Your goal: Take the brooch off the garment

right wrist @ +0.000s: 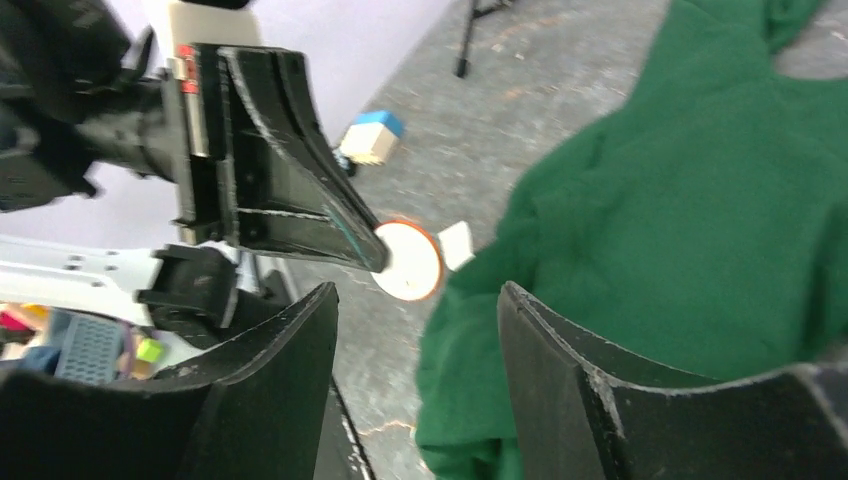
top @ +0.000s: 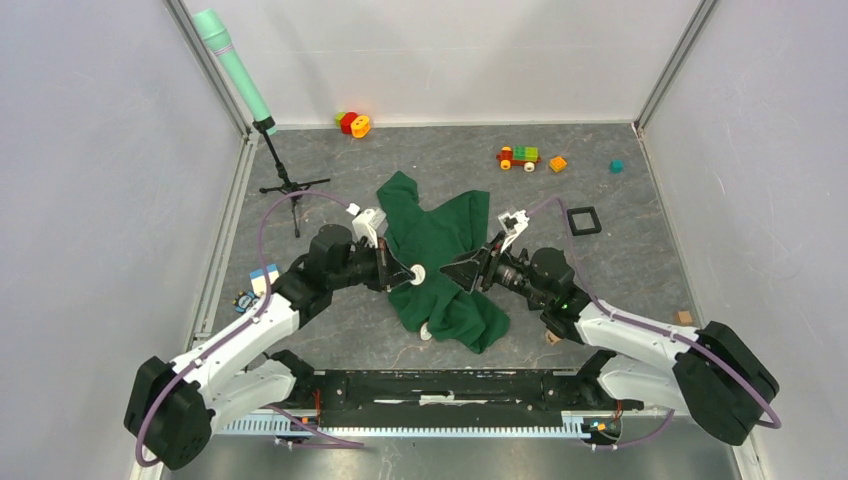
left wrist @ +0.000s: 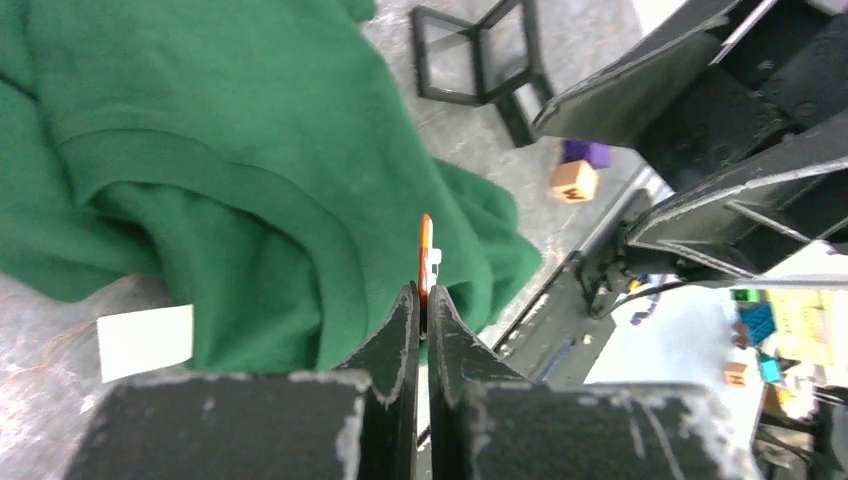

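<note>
The brooch (top: 417,272) is a small white disc with an orange rim. My left gripper (top: 405,275) is shut on it. In the left wrist view the brooch (left wrist: 425,255) shows edge-on, pinched at the tips of the left gripper (left wrist: 422,295), with the green garment (left wrist: 200,130) behind. In the right wrist view the brooch (right wrist: 408,260) faces the camera at the edge of the garment (right wrist: 680,200), held by a left finger (right wrist: 320,200). I cannot tell if it still touches the cloth. My right gripper (right wrist: 417,300) is open and holds nothing, just right of the brooch over the garment (top: 440,240).
A black square frame (top: 583,220) lies right of the garment. A toy train (top: 518,157), an orange block (top: 557,163) and a teal cube (top: 616,166) sit at the back right. A tripod stand (top: 285,185) with a green tube (top: 235,65) stands back left. A white label (left wrist: 145,340) shows on the cloth.
</note>
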Tool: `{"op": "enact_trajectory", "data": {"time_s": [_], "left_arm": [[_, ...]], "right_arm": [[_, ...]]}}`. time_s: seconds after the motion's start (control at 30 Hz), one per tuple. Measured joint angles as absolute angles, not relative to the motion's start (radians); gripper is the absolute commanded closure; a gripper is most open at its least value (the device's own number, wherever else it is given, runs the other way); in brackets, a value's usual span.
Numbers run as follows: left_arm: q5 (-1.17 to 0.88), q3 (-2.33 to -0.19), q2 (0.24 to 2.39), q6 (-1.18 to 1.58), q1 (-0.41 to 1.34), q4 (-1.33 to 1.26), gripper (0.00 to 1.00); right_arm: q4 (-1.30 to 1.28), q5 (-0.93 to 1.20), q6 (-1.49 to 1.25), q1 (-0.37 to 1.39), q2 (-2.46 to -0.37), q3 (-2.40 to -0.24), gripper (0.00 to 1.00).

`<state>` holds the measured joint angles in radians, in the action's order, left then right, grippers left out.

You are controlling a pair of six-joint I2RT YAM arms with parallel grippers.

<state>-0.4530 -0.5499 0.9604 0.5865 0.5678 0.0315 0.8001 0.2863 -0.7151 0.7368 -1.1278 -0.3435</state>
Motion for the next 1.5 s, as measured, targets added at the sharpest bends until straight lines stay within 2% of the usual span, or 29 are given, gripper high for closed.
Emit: {"op": "enact_trajectory", "data": {"time_s": [0.2,0.33,0.43,0.67,0.8,0.9,1.03,1.2,1.5], "left_arm": [[-0.224,-0.673,1.024,0.486,0.686,0.227,0.98],[-0.078,-0.773,1.098,0.421,0.826,0.287,0.98],[0.002,-0.845,1.183,0.374,0.92,0.311,0.98],[0.102,-0.982,1.476,0.308,1.016,0.344,0.98],[0.185,-0.992,1.636,0.333,0.97,0.37,0.98],[0.235,-1.003,1.653,0.395,0.879,0.364,0.98],[0.535,-1.0,1.653,0.452,0.732,0.395,0.98],[0.849,-1.029,1.676,0.424,0.682,0.496,0.98],[0.907,-1.062,1.644,0.147,0.919,0.343,0.98]], "right_arm": [[0.403,0.152,-0.534,0.735,-1.074,-0.479,0.32],[0.208,0.038,-0.443,0.712,-0.981,-0.515,0.18],[0.036,-0.038,-0.382,0.662,-0.953,-0.569,0.02],[-0.226,-0.231,-0.336,0.564,-0.957,-0.665,0.02],[-0.286,-0.215,-0.342,0.499,-0.971,-0.665,0.02],[-0.298,-0.178,-0.362,0.462,-1.005,-0.665,0.02],[-0.313,-0.151,-0.433,0.441,-1.065,-0.665,0.09],[-0.307,-0.14,-0.515,0.441,-1.088,-0.666,0.28],[-0.315,-0.187,-0.591,0.461,-1.158,-0.677,0.39]]}}
